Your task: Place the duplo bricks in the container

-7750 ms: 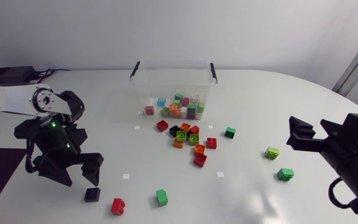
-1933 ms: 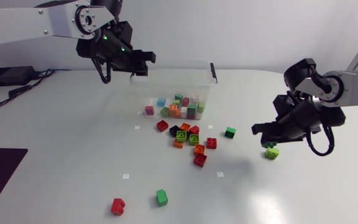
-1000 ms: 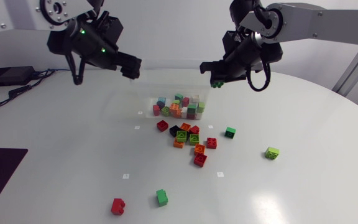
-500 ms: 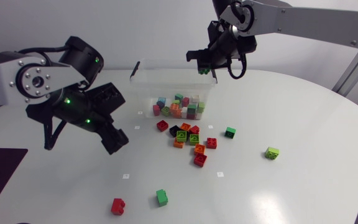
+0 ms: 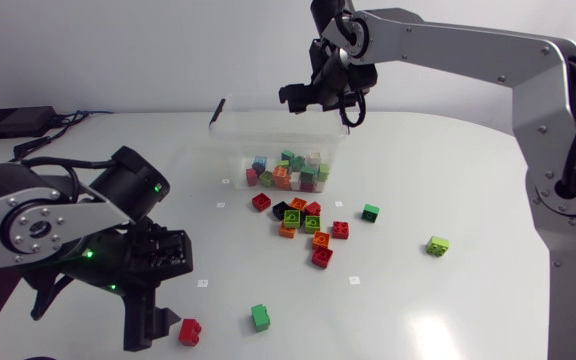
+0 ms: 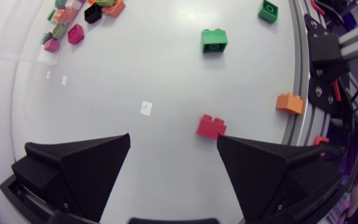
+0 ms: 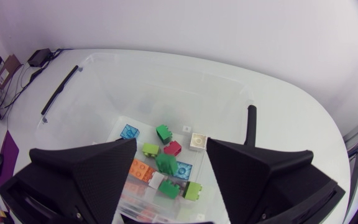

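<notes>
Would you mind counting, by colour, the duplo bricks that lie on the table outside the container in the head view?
Red bricks: 5
Green bricks (any shade): 5
Orange bricks: 3
Black bricks: 1
Total: 14

Left arm [image 5: 38, 225] folded low at 8 o'clock. Left gripper [image 6: 173, 138] points down near 7 o'clock, fingers wide apart, nothing gripped. Right arm [image 5: 448, 45] enters from 3 o'clock and stretches to 12. Right gripper [image 7: 171, 143] faces down, fingers apart.
</notes>
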`<state>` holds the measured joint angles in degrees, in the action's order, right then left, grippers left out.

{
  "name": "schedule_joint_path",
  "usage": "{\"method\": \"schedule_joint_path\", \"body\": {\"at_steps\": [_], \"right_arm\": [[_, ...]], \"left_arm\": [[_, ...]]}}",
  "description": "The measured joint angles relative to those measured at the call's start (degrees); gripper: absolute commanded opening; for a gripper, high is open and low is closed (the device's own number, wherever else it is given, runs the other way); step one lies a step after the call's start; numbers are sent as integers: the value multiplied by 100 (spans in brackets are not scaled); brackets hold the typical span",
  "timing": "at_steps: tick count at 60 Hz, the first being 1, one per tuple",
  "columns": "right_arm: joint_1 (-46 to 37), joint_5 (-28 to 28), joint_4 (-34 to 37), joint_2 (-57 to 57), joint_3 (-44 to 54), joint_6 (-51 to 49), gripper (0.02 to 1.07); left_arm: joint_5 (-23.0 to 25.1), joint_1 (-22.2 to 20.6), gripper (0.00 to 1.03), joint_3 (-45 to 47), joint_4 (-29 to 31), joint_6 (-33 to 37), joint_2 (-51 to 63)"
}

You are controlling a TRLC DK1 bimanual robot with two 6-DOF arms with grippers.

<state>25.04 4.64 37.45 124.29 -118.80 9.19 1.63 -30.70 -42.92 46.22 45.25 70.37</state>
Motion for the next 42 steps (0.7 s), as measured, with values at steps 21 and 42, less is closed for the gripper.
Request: {"method": "schedule_joint_path", "body": {"at_steps": [21,42], "right_arm": [[-2,9,-247,-1270,1541,-109,101],[-2,-7,-730,-3217,4046,-175,101]], "left_arm": [[92,-669,96,737,-472,584,-684],[92,-695,93,743,-686,693,98]]}}
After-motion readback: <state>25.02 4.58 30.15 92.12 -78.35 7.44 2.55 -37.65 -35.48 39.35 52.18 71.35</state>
